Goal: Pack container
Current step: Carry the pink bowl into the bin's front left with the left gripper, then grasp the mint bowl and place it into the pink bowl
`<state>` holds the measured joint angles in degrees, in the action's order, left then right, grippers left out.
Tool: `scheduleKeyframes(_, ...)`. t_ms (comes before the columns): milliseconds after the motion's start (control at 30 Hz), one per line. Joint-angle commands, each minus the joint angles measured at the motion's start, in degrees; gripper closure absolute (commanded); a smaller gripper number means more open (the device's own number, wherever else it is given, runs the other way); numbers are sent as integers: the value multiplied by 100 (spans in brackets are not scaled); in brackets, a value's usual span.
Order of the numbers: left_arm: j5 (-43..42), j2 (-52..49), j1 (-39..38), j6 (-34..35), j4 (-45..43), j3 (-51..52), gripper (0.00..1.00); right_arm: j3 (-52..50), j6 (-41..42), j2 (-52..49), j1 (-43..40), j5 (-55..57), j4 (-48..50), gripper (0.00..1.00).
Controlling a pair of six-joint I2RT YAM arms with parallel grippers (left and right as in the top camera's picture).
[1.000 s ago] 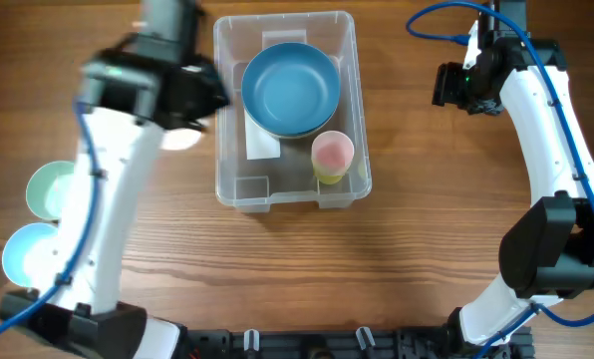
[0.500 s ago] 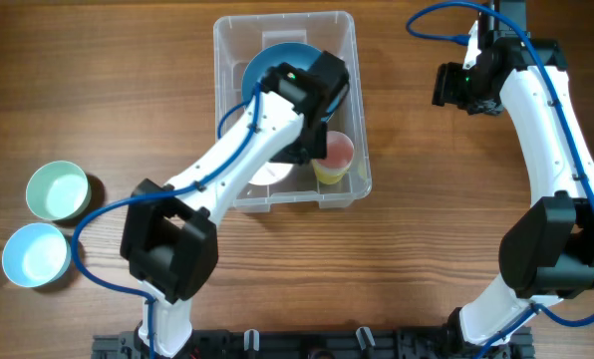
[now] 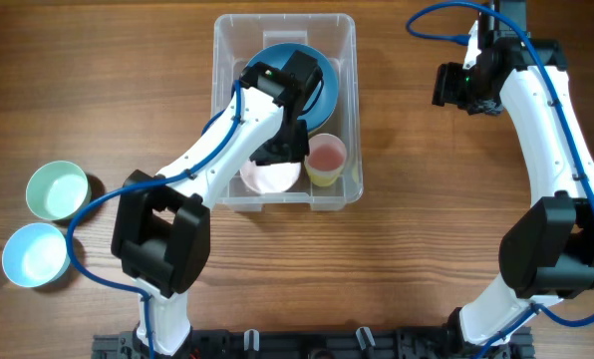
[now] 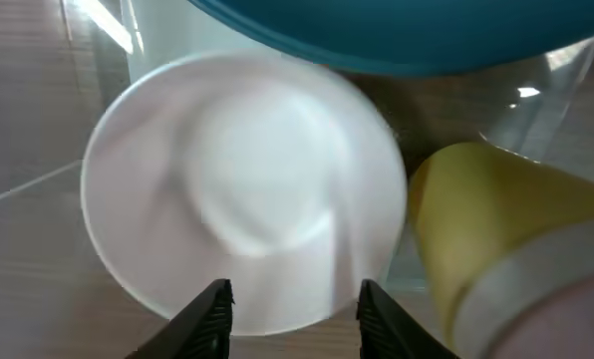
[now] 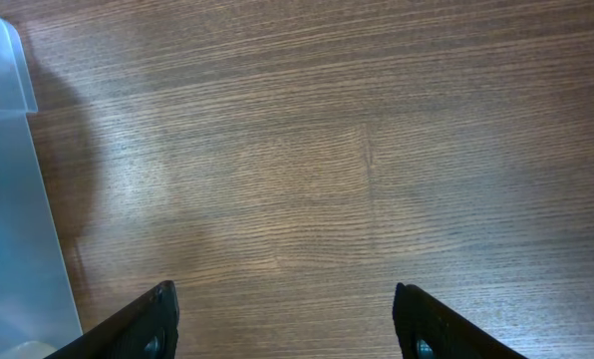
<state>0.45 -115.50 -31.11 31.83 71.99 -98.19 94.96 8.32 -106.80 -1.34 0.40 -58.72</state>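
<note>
Left gripper (image 4: pixel 295 299) is hovering over the white bowl (image 4: pixel 247 189) inside the container (image 3: pixel 347 45), jaws apart, clamping nothing. Container is sitting mid-table, also holding the blue bowl (image 3: pixel 322 85) and yellow cup (image 3: pixel 326 160).

Judgement: lift straight up, clearing cup and rim. 2 bowls are waiting outside: green bowl (image 3: pixel 58 191), pale-blue bowl (image 3: pixel 36 254).

Right gripper (image 5: pixel 292 319) is idling, jaws apart.

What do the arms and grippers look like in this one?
The left arm and right arm share white links and bulky black joints, each trailed by a blue cable. The left gripper and right gripper show plain black fingers.
</note>
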Motion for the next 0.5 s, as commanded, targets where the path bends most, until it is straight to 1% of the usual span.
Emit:
scheduleKeyframes(0, 240, 605, 264, -199, 391, -883, 57, 15, 66, -72, -2, -46, -4, 30)
scheduleKeyframes(33, 616, 901, 483, -199, 612, -1215, 54, 15, 66, -72, -2, -46, -4, 30)
scheduleKeyframes(100, 1161, 1451, 1019, -199, 734, -1438, 45, 15, 66, -72, -2, -46, 0, 30)
scheduleKeyframes(133, 1296, 1775, 1515, -197, 754, -1436, 43, 15, 66, -72, -2, -46, 4, 30)
scheduleKeyframes(200, 1294, 2050, 2629, -199, 918, -1432, 40, 15, 66, -72, -2, -46, 4, 30)
scheduleKeyframes(233, 1290, 2026, 3117, -197, 1001, -1425, 39, 15, 66, -72, -2, -46, 4, 30)
scheduleKeyframes(300, 1244, 1853, 3860, -192, 951, -1259, 36, 15, 68, -72, -2, -48, 4, 30)
scheduleKeyframes(400, 1182, 1438, 4594, -173, 778, -774, 35, 15, 68, -72, -2, -48, 0, 30)
scheduleKeyframes(467, 1169, 1123, 4876, -153, 579, -444, 34, 15, 68, -72, -2, -48, -13, 30)
